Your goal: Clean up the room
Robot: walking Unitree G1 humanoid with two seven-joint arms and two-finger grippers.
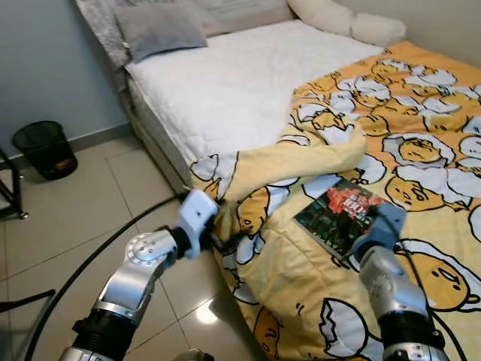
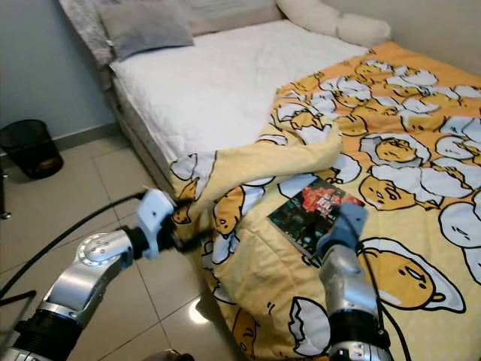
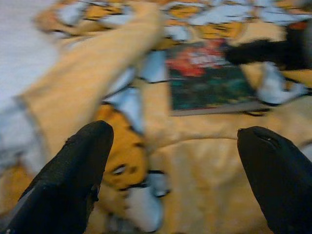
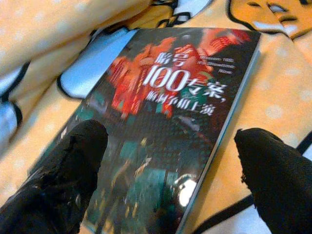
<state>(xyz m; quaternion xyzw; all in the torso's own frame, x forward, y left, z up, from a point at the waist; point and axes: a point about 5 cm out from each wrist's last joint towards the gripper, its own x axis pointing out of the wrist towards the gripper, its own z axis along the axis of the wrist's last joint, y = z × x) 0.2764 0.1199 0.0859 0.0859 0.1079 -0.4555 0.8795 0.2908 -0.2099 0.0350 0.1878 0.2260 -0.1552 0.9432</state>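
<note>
Right gripper spread wide over glossy dark paperback book; left gripper wide too, at nine o'clock, against yellow egg-print duvet.

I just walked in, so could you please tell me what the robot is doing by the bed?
The right gripper hovers over a book lying on the yellow blanket, jaws open on either side of it, nothing gripped. The left gripper, also open, reaches toward the blanket's folded edge at the bedside. Part of the white mattress lies uncovered.

book cover | large white "100" | small "Showtime Now", blurred
</note>
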